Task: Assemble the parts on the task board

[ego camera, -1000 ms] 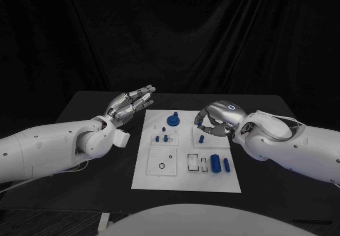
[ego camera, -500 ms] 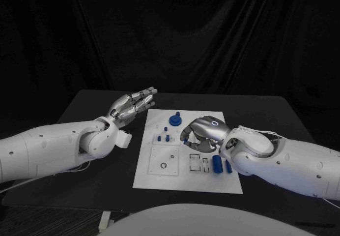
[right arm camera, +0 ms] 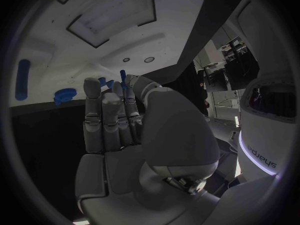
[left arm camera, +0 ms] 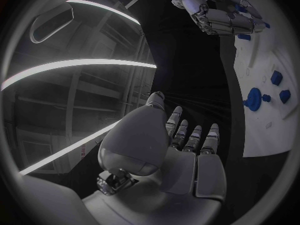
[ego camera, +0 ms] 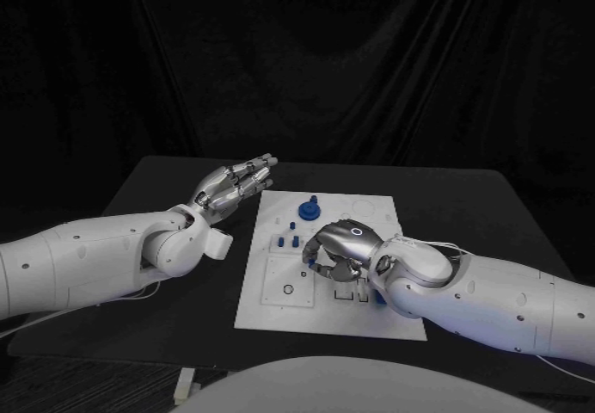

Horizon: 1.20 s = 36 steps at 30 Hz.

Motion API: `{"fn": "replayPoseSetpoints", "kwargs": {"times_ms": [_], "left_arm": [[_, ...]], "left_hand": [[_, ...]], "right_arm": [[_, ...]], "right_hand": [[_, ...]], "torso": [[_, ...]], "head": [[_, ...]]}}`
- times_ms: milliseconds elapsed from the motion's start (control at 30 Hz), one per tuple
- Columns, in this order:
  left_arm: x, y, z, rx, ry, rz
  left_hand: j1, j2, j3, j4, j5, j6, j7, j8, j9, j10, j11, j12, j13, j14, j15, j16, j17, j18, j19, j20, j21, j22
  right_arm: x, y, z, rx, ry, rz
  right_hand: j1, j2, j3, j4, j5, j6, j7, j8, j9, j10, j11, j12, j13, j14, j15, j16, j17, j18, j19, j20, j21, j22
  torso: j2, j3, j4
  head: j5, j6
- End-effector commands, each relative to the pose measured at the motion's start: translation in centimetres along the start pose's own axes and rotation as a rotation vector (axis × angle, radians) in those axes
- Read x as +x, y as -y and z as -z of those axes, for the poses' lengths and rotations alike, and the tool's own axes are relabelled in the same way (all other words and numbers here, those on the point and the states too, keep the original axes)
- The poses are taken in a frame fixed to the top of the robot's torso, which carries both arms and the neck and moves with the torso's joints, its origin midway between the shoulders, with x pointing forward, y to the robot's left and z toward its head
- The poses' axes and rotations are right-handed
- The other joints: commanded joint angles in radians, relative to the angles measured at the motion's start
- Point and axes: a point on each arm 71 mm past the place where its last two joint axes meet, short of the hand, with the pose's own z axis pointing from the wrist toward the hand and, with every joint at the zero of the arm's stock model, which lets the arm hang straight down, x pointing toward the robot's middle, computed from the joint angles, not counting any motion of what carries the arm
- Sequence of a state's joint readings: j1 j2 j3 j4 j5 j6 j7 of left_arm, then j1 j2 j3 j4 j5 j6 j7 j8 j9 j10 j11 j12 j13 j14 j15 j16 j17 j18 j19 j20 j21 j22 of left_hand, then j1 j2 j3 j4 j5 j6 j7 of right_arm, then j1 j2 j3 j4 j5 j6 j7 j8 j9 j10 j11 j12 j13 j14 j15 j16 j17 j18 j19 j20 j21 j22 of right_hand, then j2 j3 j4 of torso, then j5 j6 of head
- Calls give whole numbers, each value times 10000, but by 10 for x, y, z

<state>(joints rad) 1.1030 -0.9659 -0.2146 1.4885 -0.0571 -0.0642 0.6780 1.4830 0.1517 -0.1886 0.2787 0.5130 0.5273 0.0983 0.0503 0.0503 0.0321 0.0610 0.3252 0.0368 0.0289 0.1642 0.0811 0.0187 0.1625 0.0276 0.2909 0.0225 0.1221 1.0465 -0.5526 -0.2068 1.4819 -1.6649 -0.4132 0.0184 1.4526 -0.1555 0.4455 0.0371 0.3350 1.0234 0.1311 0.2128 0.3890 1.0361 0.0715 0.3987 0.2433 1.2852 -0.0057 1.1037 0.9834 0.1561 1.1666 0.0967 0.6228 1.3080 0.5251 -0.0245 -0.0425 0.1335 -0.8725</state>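
The white task board lies mid-table. At its far end stands a blue knob, with small blue pegs just in front of it. My right hand hovers over the board's middle, fingers curled downward. In the right wrist view a small blue peg sits pinched between its thumb and a fingertip, above the board. A blue cylinder and the knob lie beyond. My left hand is raised left of the board with straight, spread fingers, holding nothing.
A square tile with a round hole and a rectangular slot sit at the board's near end. My right forearm covers part of the board's right edge. The black table extends on both sides of the board.
My right hand has travelled from the board's far right toward its middle and nearer me, now covering the spot where a small blue part stood. The left hand has barely moved.
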Motion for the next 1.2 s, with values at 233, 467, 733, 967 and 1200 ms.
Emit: {"fn": "replayPoseSetpoints", "kwargs": {"times_ms": [233, 467, 733, 967, 1200], "left_arm": [[1, 4, 0, 698, -12, 97], [1, 4, 0, 685, -36, 118], [1, 3, 0, 661, -53, 134], [1, 3, 0, 637, -85, 162], [2, 3, 0, 614, -131, 203]], "left_hand": [[110, 1, -50, 4, 30, 13, 27, 51, 5, 6, 51, 19, 12, -34, -21, -53, -15, -26, 19, -50, -44, 2], [111, 2, -51, 6, 28, 17, 27, 51, 5, 4, 50, 17, 11, -36, -23, -56, -16, -25, 18, -48, -44, 1], [115, 3, -51, 6, 26, 23, 29, 51, 5, 1, 50, 16, 11, -36, -24, -51, -15, -23, 20, -44, -43, 9], [121, 4, -51, 6, 28, 32, 31, 52, 6, -2, 52, 13, 11, -36, -23, -49, -14, -21, 21, -41, -42, 12], [138, 14, -47, 4, 39, 62, 45, 58, 10, -11, 60, -3, 8, -36, -10, -40, -12, -16, 27, -25, -38, 31]], "right_arm": [[10, -4, -4, -30, -116, -42], [15, -7, -7, -108, -135, -95], [18, -7, -9, -100, -223, -119], [21, -7, -9, -77, -286, -132], [24, -6, -10, -17, -396, -146]], "right_hand": [[53, -51, 47, -58, -66, -81, 11, -64, -22, 72, 7, -58, -6, -27, 44, -32, 8, 33, -68, 35, 61, 529], [62, -47, 51, -63, -71, -84, 13, -70, -23, 76, 8, -60, -8, -24, 44, -27, 12, 34, -71, 35, 64, 529], [75, -45, 54, -72, -82, -91, 19, -83, -25, 87, 9, -63, -11, -27, 45, -32, 2, 36, -77, 36, 65, 528], [108, -42, 62, -97, -105, -107, 27, -110, -29, 103, 12, -71, -17, -42, 46, -51, -28, 42, -95, 38, 61, 523], [151, -51, 69, -137, -131, -135, 40, -154, -38, 94, 25, -102, -35, -66, 52, -77, -65, 52, -139, 41, 39, 513]], "torso": [[-15, -3, -22], [-7, 0, -19], [-7, 0, -18], [-5, -1, -16], [-7, -2, -19]], "head": [[76, -2], [93, -2], [113, -2], [104, -2], [102, -2]]}}
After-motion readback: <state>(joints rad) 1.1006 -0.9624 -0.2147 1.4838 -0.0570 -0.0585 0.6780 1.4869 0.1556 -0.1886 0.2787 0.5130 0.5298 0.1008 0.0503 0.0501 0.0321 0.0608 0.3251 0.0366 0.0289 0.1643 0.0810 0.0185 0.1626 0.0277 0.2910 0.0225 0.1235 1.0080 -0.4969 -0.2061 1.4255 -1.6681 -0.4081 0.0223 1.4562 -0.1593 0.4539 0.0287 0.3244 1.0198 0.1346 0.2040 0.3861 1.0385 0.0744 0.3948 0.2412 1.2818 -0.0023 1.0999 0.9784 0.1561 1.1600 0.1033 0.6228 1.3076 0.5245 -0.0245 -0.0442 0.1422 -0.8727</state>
